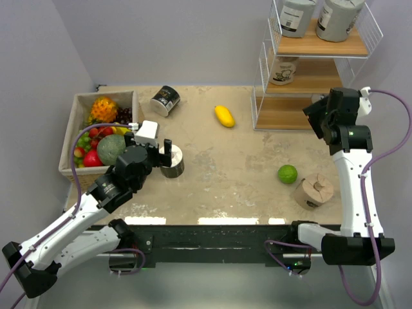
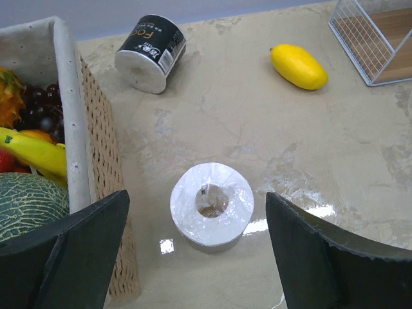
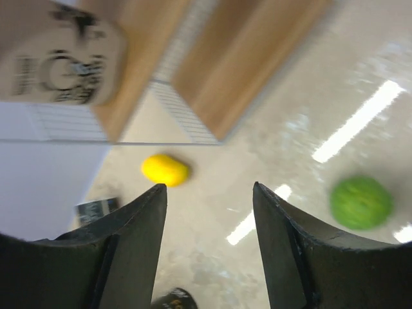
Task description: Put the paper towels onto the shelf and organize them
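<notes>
Your left gripper (image 2: 196, 196) is spread wide at lower centre, either side of an upright black roll (image 1: 172, 164) and clear of it. Your right gripper (image 3: 209, 188) is parted and holds nothing. The shelf (image 1: 322, 45), upper right, carries two grey rolls (image 1: 299, 16) and one tan roll (image 1: 283, 69). A lying black roll (image 1: 165, 100) and a second tan roll (image 1: 313, 190) sit on the table (image 1: 225, 174).

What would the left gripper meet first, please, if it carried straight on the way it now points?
Most likely the back wall, passing over the upright paper towel roll, though depth is unclear.
</notes>
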Robot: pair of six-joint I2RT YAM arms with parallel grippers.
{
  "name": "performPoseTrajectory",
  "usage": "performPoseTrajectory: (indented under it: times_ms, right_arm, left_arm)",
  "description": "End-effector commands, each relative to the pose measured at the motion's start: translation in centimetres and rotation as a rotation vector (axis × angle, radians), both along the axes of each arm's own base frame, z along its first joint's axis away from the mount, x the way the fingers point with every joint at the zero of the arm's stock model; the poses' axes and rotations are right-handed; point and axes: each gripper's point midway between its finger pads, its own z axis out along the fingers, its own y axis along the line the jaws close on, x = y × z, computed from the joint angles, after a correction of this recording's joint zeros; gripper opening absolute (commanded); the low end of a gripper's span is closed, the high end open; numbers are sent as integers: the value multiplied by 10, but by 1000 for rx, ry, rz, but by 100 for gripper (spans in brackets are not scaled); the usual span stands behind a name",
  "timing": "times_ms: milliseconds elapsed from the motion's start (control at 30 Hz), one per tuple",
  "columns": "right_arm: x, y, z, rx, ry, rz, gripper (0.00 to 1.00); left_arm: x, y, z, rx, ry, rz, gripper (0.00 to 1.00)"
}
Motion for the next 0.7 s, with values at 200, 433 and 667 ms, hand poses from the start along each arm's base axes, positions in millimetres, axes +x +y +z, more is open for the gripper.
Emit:
performPoseTrajectory:
  times_ms: [200,433,667]
  right_arm:
    - [-135,-70,-93,-248,599,-386,66]
    - [-133,-73,-113,-260,622,-408,68]
    - [-137,-73,-139,-245,665,-439,69]
  left_arm:
    - [-4,-6,20,-72,-47,-36,94]
    - [-4,-9,16,-70,-43,-49,95]
    - [-1,-5,9,-48,-31,-18,95]
